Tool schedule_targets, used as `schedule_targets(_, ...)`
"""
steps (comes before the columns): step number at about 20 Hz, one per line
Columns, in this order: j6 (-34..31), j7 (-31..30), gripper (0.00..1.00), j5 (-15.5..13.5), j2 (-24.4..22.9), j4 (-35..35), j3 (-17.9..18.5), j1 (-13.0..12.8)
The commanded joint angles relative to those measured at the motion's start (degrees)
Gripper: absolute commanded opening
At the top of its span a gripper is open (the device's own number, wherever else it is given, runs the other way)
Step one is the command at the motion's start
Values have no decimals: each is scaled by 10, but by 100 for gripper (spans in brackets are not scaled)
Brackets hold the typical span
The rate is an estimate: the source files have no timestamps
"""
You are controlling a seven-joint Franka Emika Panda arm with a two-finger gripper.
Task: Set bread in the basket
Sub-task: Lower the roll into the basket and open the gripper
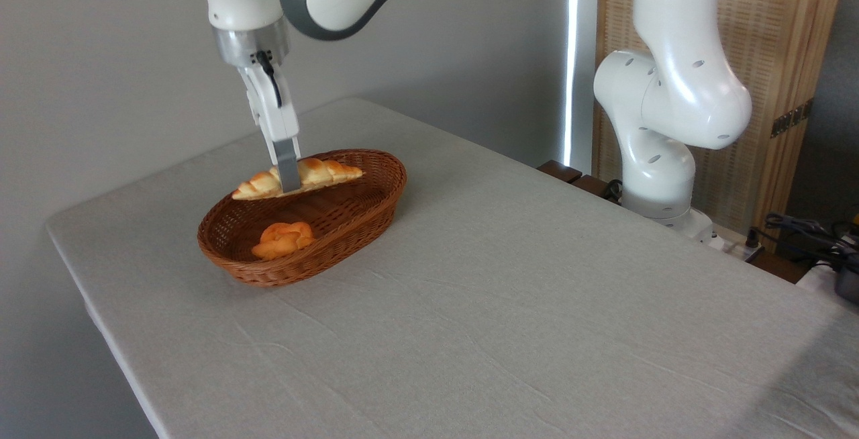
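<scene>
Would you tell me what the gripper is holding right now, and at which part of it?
The gripper is shut on the braided bread, gripping it near its middle, slightly toward the left end, above the far side of the basket.

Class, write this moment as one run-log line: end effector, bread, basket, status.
end effector: shut on bread | bread: held over basket's far side | basket: on table, holds small bun | status: bread not yet released

We see a plain grey wall [100, 56] at upper left, a bright vertical light strip [572, 56] at centre, and a woven wooden screen [785, 36] at upper right.
</scene>
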Motion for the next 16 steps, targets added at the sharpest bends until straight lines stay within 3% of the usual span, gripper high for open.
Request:
schedule_targets(1, 9, -9, 100, -9, 20, 8, -1, 3)
schedule_targets(10, 9, -6, 100, -3, 16, 16, 8, 5)
schedule_targets(14, -19, -5, 100, 3, -6, 51, 65, 9)
schedule_targets(16, -67, -5, 100, 30, -20, 68, 96, 9)
